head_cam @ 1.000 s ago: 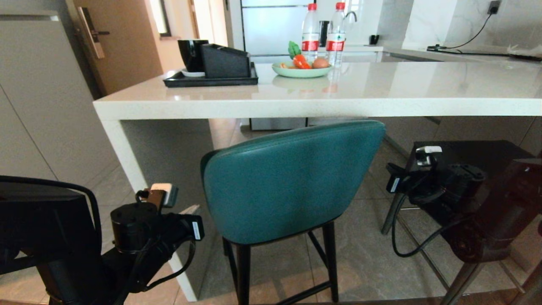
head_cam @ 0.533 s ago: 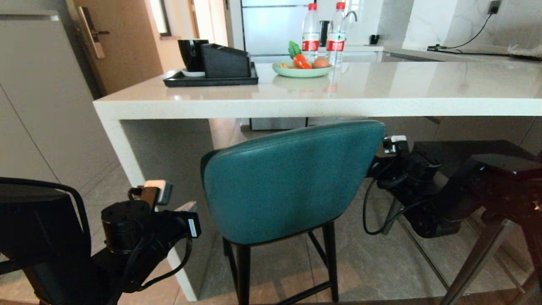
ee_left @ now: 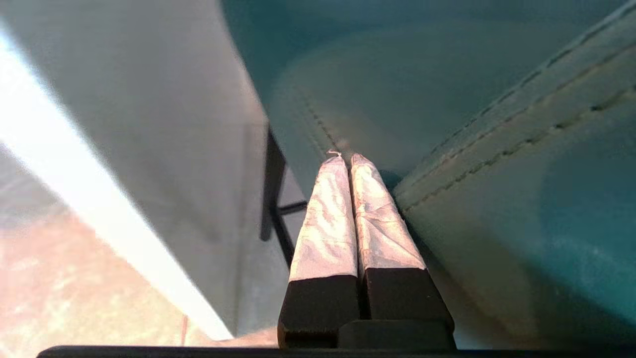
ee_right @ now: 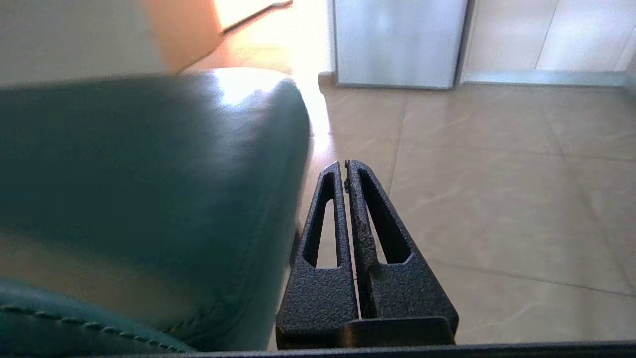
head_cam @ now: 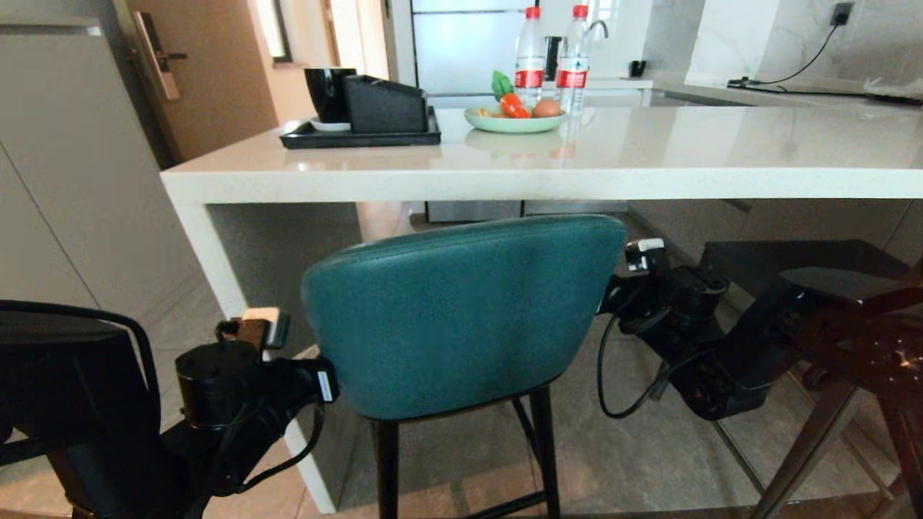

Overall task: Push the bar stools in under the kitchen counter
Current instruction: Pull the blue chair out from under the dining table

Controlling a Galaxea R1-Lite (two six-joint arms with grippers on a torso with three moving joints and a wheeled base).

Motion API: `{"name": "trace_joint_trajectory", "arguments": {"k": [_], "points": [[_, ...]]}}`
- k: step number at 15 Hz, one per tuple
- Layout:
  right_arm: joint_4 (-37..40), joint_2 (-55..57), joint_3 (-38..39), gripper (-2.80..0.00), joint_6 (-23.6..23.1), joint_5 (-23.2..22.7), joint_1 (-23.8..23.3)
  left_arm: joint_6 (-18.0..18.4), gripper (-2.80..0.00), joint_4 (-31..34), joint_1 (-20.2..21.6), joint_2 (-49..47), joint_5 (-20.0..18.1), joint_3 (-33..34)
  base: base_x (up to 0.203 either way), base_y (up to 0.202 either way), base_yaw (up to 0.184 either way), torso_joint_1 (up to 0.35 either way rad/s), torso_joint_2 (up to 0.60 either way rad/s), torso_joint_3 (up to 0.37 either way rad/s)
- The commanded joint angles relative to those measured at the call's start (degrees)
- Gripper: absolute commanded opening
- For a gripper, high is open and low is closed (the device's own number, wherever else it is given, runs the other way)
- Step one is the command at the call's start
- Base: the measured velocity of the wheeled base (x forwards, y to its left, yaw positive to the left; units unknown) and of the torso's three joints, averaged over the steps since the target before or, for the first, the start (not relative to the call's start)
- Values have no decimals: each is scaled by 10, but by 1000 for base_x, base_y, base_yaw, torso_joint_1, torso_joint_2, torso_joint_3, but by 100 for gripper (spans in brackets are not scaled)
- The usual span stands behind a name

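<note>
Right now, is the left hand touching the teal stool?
Touching. In the left wrist view the shut left hand presses its fingertips into the teal stool at a seam, with no gap showing.

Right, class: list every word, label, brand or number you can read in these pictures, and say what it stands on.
None can be read.
Two water bottles: red labels, print too small.
Left arm's white sticker: too small.
Teal stool, kitchen counter: no text.

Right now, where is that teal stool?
In the head view the teal stool stands centre, just before the kitchen counter, between the left gripper and right gripper.
</note>
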State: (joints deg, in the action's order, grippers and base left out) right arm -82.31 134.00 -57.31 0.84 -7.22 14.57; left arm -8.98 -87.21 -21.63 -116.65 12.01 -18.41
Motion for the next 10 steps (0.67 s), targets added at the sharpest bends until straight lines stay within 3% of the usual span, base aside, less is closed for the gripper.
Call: {"name": "trace_joint_trajectory", "arguments": {"k": [1, 4, 10], "points": [[-23, -29, 34, -280, 0, -2, 14, -1, -280, -5, 1, -10, -4, -1, 0, 0, 0, 0, 0, 0], [-53, -49, 92, -280, 0, -3, 23, -1, -280, -5, 3, -26, -4, -7, 0, 0, 0, 0, 0, 0], [-54, -70, 117, -280, -1, -4, 21, -2, -280, -5, 21, -53, -7, -39, 0, 0, 0, 0, 0, 0]]}}
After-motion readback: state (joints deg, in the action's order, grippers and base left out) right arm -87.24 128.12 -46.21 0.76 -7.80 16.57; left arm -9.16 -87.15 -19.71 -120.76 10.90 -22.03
